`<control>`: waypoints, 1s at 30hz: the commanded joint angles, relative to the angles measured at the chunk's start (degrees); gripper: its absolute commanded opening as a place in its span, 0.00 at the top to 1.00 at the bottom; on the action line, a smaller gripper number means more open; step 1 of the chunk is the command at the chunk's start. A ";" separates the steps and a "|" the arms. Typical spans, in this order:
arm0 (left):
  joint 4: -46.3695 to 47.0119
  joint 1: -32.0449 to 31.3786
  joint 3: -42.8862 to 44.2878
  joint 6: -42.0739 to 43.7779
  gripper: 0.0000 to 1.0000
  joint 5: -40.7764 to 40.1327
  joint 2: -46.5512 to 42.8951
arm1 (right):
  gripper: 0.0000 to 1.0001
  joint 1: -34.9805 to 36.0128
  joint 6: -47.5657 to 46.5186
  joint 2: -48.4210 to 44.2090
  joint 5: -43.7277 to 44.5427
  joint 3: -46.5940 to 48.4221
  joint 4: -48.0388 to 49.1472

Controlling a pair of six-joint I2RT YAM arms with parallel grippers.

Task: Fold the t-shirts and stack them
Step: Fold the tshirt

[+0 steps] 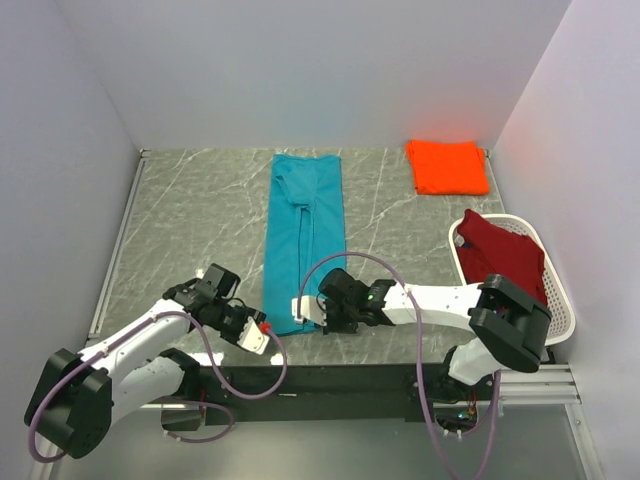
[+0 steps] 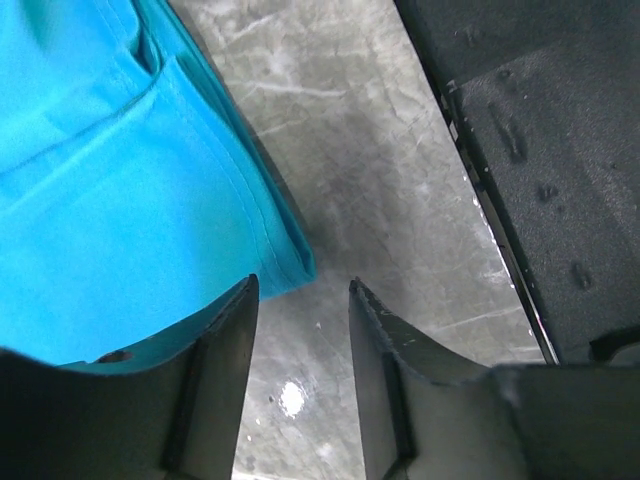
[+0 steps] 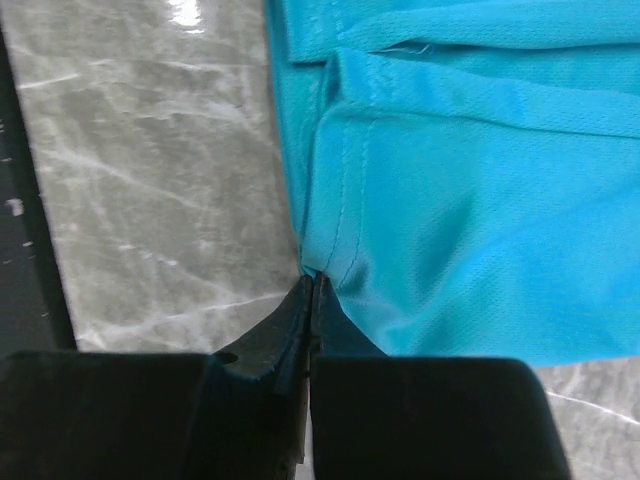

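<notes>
A teal t-shirt [image 1: 305, 235] lies on the table folded into a long strip running front to back. My right gripper [image 1: 306, 310] is shut on its near right corner; the right wrist view shows the fingertips [image 3: 312, 280] pinched on the hem of the teal cloth [image 3: 470, 200]. My left gripper [image 1: 265, 332] is open and empty at the near left corner; in the left wrist view its gap [image 2: 300, 285] is over bare table just below the teal corner [image 2: 120, 180]. A folded orange t-shirt [image 1: 447, 166] lies at the back right. A dark red t-shirt [image 1: 505, 255] is in the basket.
A white laundry basket [image 1: 560, 300] stands at the right edge, next to the right arm. A black rail [image 1: 330, 380] runs along the near table edge and shows in the left wrist view [image 2: 560, 150]. Walls close the back and both sides.
</notes>
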 commanded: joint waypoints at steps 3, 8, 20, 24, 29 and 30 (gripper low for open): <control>2.61 -2.88 1.64 -2.10 0.56 1.68 0.16 | 1.00 -0.24 1.87 -3.53 -3.12 0.96 -4.18; 4.11 -5.77 1.99 -5.27 0.57 -0.61 0.59 | 1.00 -0.16 1.88 -5.29 -4.53 1.40 -5.15; 6.92 -12.19 4.10 -12.92 0.53 -8.51 5.07 | 1.00 -0.77 1.52 -5.47 -5.50 0.87 -5.41; 7.45 -15.27 4.98 -16.17 0.53 -11.86 6.66 | 1.00 -1.12 1.87 -5.91 -6.02 0.78 -5.50; 8.24 -18.26 5.15 -18.46 0.54 -15.11 8.24 | 1.00 -1.47 2.23 -6.17 -6.73 0.87 -5.50; 8.41 -18.70 5.41 -19.33 0.54 -16.16 8.68 | 1.00 -1.56 2.40 -6.26 -6.90 0.96 -5.76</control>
